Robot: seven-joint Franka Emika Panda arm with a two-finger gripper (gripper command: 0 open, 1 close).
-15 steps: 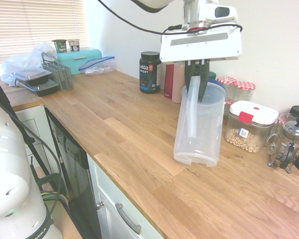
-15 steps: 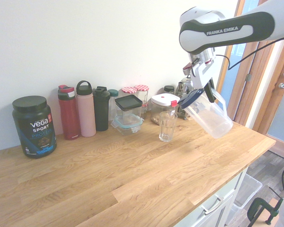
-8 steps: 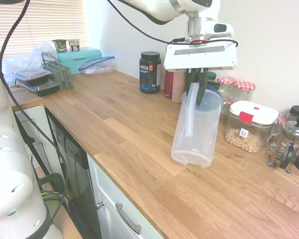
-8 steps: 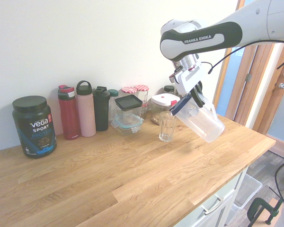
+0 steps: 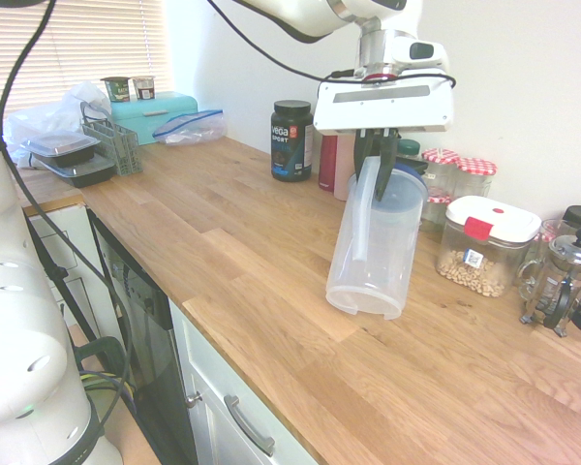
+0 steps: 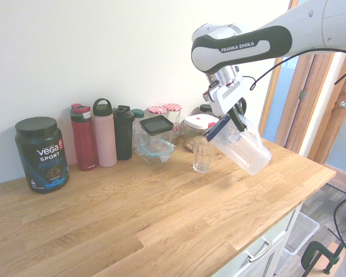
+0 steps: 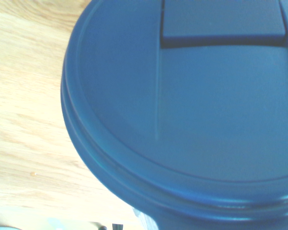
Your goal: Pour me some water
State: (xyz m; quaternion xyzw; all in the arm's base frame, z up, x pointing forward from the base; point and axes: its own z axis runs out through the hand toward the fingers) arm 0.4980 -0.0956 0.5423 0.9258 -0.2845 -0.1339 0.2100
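Nearest in the first exterior view, a curved drawer handle [image 5: 248, 426] sat on the white cabinet front, below the wooden counter [image 5: 261, 281]. Over the counter, the claw [image 5: 370, 184] was clamped on the handle of the clear pitcher [image 5: 378, 254]. The pitcher hung tilted, and its dark blue lid [image 7: 182, 110] filled most of the wrist view. In the second exterior view, the lid end leaned towards the drinking glass [image 6: 202, 156], which stood upright on the counter just beside it.

Beyond the pitcher, along the wall, were a French press [image 5: 560, 281], a white-lidded container [image 5: 484, 247] of pale, round pieces and jars with red-checked lids [image 5: 473, 179]. Farther on stood a pink bottle [image 5: 345, 165], a red bottle [image 5: 327, 163] and a black Vega Sport tub [image 5: 291, 142]. Farthest back, two small cups [image 5: 131, 89] sat on a teal box [image 5: 155, 116], near the window blinds [image 5: 73, 44].
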